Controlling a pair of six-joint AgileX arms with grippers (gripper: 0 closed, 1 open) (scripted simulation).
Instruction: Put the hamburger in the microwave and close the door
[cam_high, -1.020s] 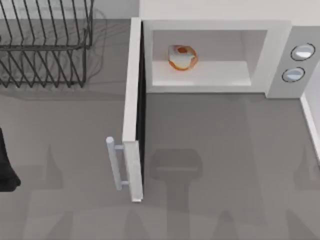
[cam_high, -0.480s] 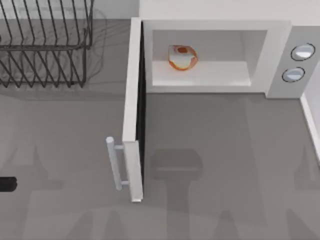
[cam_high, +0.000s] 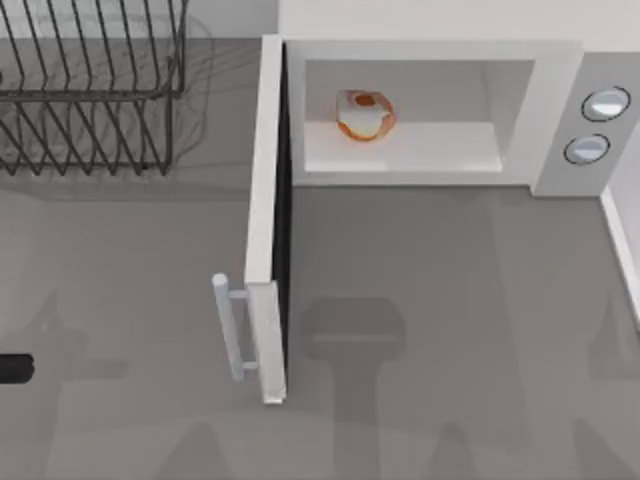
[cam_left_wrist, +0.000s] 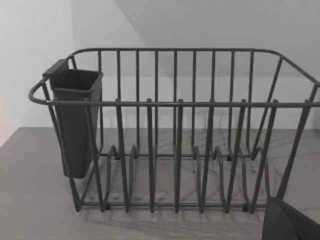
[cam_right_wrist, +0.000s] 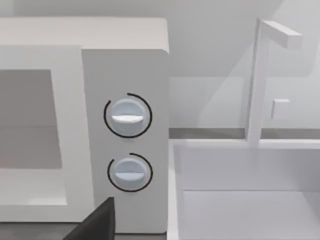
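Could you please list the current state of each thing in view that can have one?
door: swung fully open, standing out from the front.
microwave: open, cavity exposed.
hamburger: resting inside the cavity, towards the door side.
wire rack: upright, slots empty.
left gripper: in front of the wire rack, touching nothing.
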